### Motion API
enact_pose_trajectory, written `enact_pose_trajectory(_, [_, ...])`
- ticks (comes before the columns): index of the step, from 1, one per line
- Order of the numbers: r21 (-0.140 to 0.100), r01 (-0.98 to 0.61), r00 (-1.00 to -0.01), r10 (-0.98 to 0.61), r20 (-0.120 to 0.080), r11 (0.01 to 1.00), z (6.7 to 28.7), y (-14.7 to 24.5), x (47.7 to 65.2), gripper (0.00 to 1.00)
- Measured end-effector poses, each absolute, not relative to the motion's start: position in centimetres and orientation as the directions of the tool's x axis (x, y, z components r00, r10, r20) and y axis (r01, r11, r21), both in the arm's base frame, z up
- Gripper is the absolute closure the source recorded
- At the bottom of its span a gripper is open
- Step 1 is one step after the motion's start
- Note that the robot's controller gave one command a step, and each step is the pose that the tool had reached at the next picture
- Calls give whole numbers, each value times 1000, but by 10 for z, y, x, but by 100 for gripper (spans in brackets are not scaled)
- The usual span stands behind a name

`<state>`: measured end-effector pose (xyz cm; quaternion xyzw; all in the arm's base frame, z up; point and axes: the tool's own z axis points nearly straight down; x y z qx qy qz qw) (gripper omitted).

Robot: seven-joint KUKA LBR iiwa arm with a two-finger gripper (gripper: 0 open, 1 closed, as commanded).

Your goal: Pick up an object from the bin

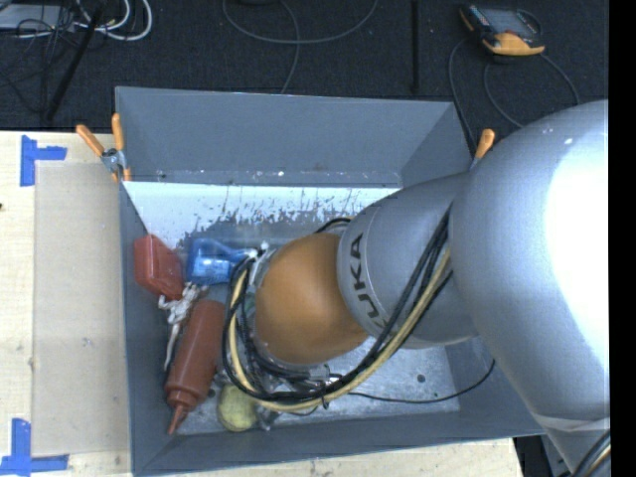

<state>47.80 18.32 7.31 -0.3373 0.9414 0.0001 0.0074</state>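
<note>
A brown squeeze bottle (195, 358) is lying lengthwise along the left side of the grey bin (288, 137), its nozzle pointing toward the near wall, and everything else is sitting around it. Just to the bottle's right the robot arm (517, 266) is hanging low over the bin floor, with its orange cover (298, 301) and a loop of black and yellow cables (238, 351) almost brushing the bottle's side. The gripper (288, 374) is sitting under that cover as a dark mass right of the bottle's lower half, and whether it is released or clenched on anything cannot be told from here. A small yellow-green ball (237, 408) is resting just right of the bottle's nozzle, close under the cables and nearest to the gripper. Beyond the bottle's far end a blue plastic thing (210, 261) is lying against the cover's edge, and left of that a red-brown block (156, 265) is leaning near the bin's left wall. A knotted white cord (179, 309) is sitting between the block and the bottle's far end, touching the bottle. None of these is showing as held.
</note>
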Motion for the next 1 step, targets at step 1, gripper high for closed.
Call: enact_pose_trajectory(1, [-5,-635,-772,-635,-14,773,73,183,478,100])
